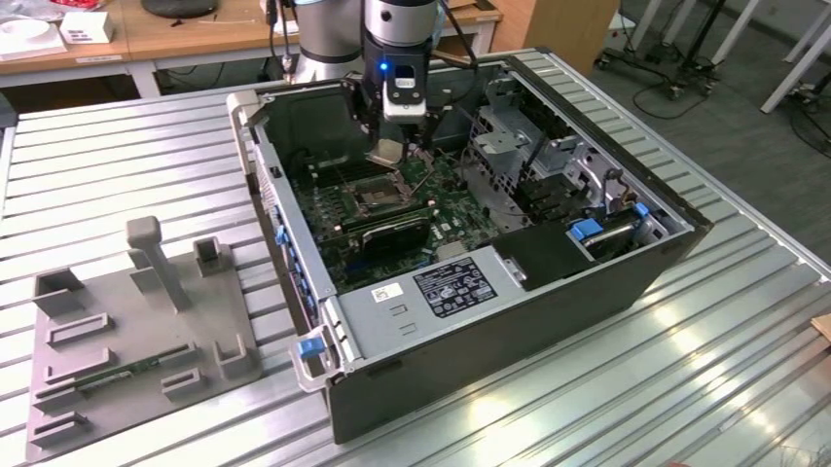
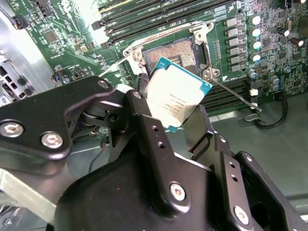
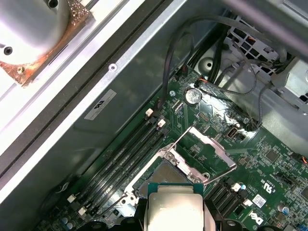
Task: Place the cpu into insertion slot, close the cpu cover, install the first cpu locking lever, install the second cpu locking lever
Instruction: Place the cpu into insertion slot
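Step one: end effector (image 2: pixel 171 113) grips the cpu (image 2: pixel 180 89), tilted, above the uncovered insertion slot (image 2: pixel 175 50); seating likely demands levelling and corner alignment.

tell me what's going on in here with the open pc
A robot arm's gripper is shut on the cpu, holding it above the motherboard inside an open computer case. The insertion slot lies bare on the board, with the cpu cover swung up off it. The cpu is not yet seated in the slot.
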You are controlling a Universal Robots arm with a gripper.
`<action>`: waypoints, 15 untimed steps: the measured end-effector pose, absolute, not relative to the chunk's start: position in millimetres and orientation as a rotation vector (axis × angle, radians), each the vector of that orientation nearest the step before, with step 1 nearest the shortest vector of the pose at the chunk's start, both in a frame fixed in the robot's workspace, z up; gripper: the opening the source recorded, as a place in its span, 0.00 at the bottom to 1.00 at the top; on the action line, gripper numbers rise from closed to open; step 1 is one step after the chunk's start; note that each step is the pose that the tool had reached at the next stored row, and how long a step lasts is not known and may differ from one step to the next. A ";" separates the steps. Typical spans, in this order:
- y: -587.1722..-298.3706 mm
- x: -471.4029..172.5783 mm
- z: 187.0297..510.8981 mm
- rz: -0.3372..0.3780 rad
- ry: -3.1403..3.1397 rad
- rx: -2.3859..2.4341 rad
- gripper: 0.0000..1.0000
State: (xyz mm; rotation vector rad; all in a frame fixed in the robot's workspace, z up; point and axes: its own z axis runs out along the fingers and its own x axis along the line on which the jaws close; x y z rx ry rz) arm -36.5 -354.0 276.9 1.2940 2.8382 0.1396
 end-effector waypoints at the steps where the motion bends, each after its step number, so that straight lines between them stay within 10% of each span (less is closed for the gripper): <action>1: -354.0 -36.5 276.9 0.139 2.838 1.294 0.54; 15: -354.0 -36.5 276.8 0.139 2.808 1.353 0.54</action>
